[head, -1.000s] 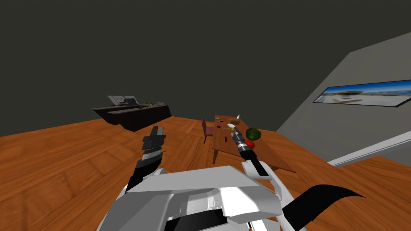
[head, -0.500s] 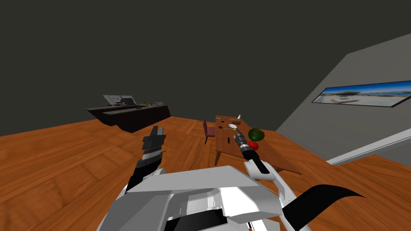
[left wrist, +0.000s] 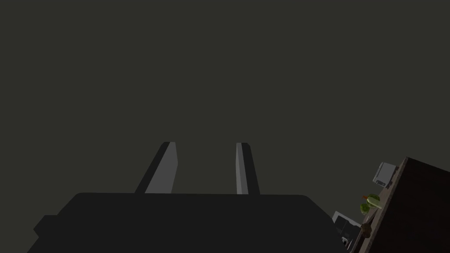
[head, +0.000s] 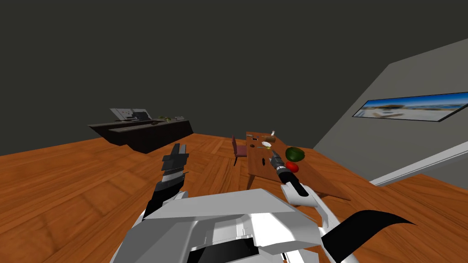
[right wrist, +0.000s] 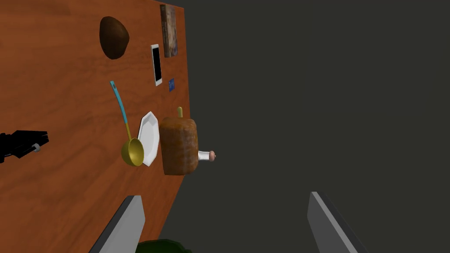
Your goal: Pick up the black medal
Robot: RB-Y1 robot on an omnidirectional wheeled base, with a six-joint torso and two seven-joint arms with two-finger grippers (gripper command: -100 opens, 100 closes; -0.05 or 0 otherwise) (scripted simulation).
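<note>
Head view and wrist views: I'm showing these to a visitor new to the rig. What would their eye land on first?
Probably the cluttered wooden table ahead on the right, where a green melon and a red round thing sit near the right gripper, its fingers open. The right wrist view shows a gold ladle, white plate and brown loaf bunched at the table's edge, with the black medal lying apart from them.

Wood-grained table and plank floor, a matt black medal, smooth white plate, brassy ladle.
</note>
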